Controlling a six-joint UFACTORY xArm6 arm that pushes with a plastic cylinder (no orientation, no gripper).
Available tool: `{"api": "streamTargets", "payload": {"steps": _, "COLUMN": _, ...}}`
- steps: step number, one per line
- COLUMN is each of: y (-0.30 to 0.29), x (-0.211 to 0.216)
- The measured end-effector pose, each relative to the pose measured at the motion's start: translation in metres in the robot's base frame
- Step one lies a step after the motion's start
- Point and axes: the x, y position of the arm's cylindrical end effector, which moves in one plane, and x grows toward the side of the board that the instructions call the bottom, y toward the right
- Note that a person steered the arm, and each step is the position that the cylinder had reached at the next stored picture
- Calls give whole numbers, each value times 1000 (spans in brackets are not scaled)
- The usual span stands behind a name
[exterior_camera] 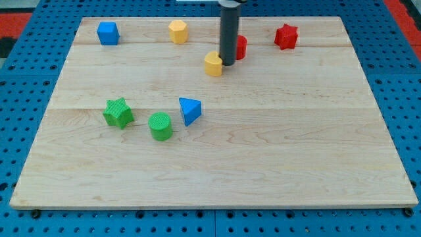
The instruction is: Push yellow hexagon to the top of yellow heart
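Nearest row: green star (118, 112), green cylinder (160, 126), blue triangle (190, 110), all well clear of the job. Mid-board: my tip (227, 63) touches the right side of a yellow block (213, 64), looks like the heart; red block (240, 47) half hidden behind the rod. Far edge: yellow hexagon (178, 31), well apart from my tip, blue cube (108, 33), red star (286, 36). No jaws on this rig, bare rod, holding nothing. Tip seems placed wrong for pushing the hexagon

my tip (227, 64) touching yellow heart (213, 64); yellow hexagon (177, 31) well apart, upper left
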Motion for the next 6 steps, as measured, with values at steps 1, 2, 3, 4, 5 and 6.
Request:
{"api": "streamTargets", "payload": {"steps": 1, "y": -36, "x": -24}}
{"api": "streamTargets", "payload": {"steps": 2, "y": -39, "x": -74}}
{"api": "streamTargets", "payload": {"steps": 3, "y": -37, "x": -125}}
{"api": "streamTargets", "payload": {"steps": 4, "y": -98, "x": -135}}
{"api": "streamTargets", "payload": {"steps": 5, "y": -88, "x": -108}}
{"api": "streamTargets", "payload": {"steps": 6, "y": -12, "x": -97}}
